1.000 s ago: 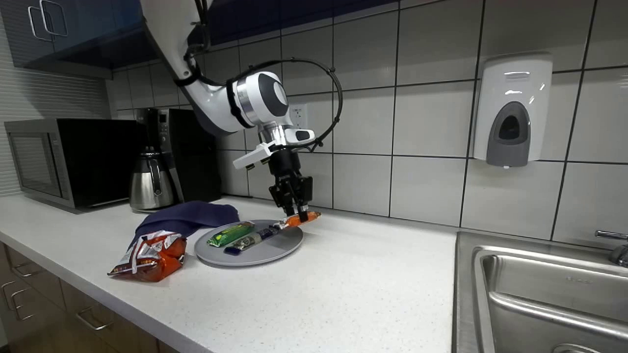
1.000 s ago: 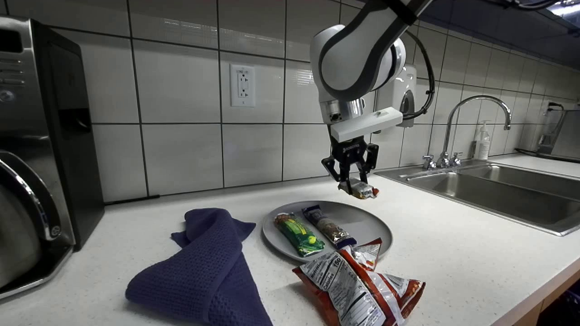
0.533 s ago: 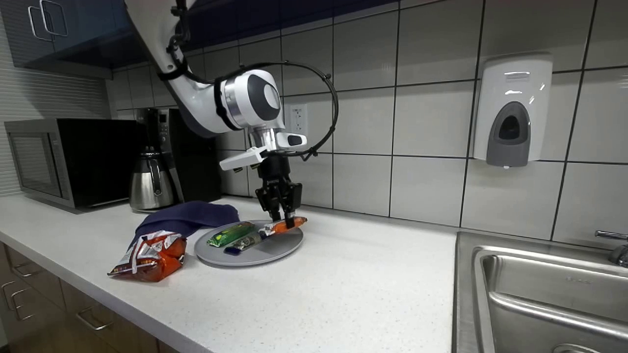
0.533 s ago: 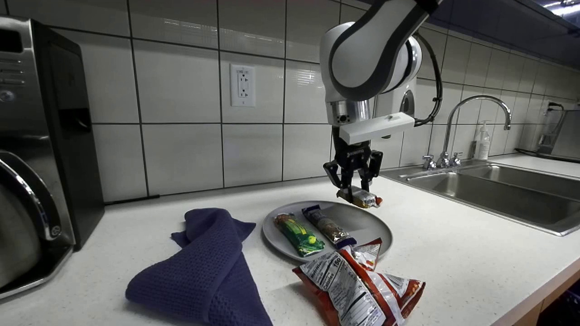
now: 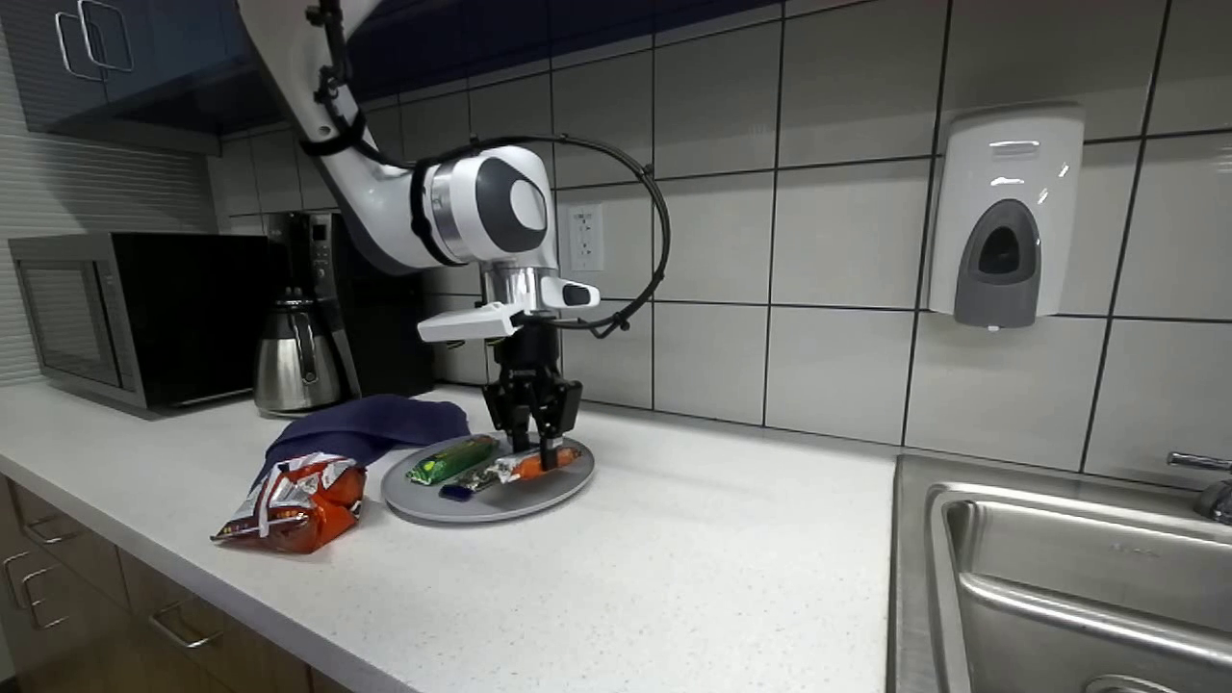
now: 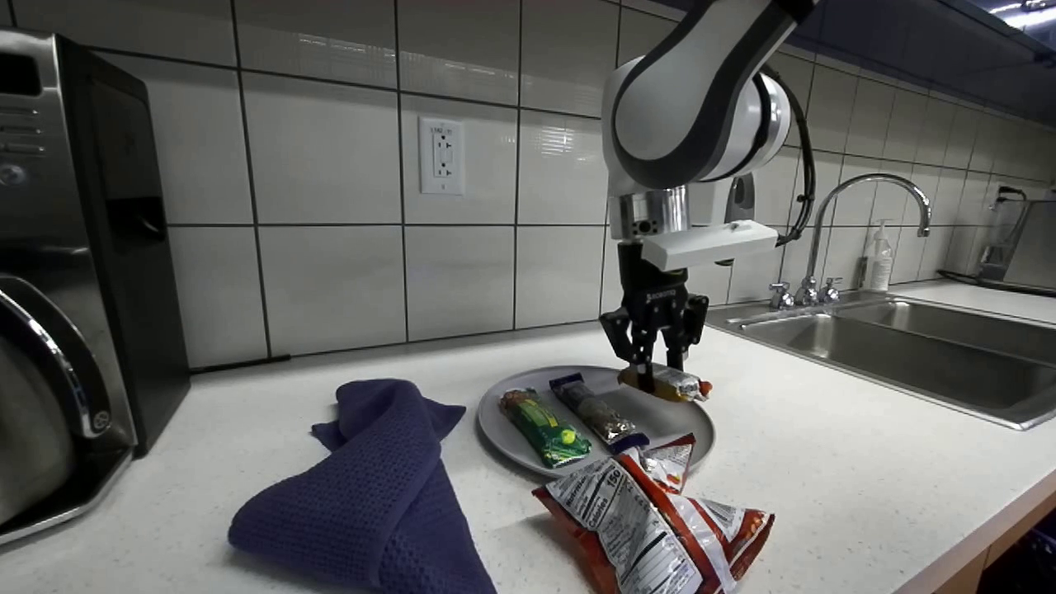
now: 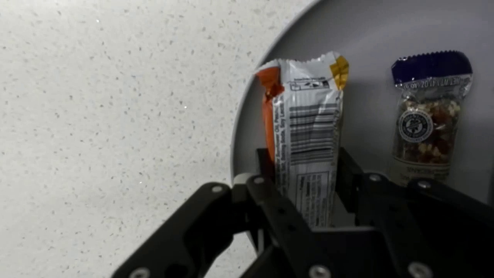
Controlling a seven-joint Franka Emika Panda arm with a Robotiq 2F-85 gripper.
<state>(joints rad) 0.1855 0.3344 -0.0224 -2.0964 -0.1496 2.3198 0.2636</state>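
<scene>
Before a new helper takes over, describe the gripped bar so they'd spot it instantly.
On the white counter, find the round grey plate. Over it, the gripper clasps the orange-and-white bar. Unlike the green bar and navy-ended bar on the plate, it is held.

A strip light (image 6: 1027, 16) blazed white high in an exterior view! Glints sparked off the soap dispenser (image 5: 1009, 212), cupboards (image 5: 164, 67) lay in gloom, and in the wrist view the gripper (image 7: 307, 170) showed near-black, small print on the snack bar (image 7: 308, 131) blurred!
</scene>
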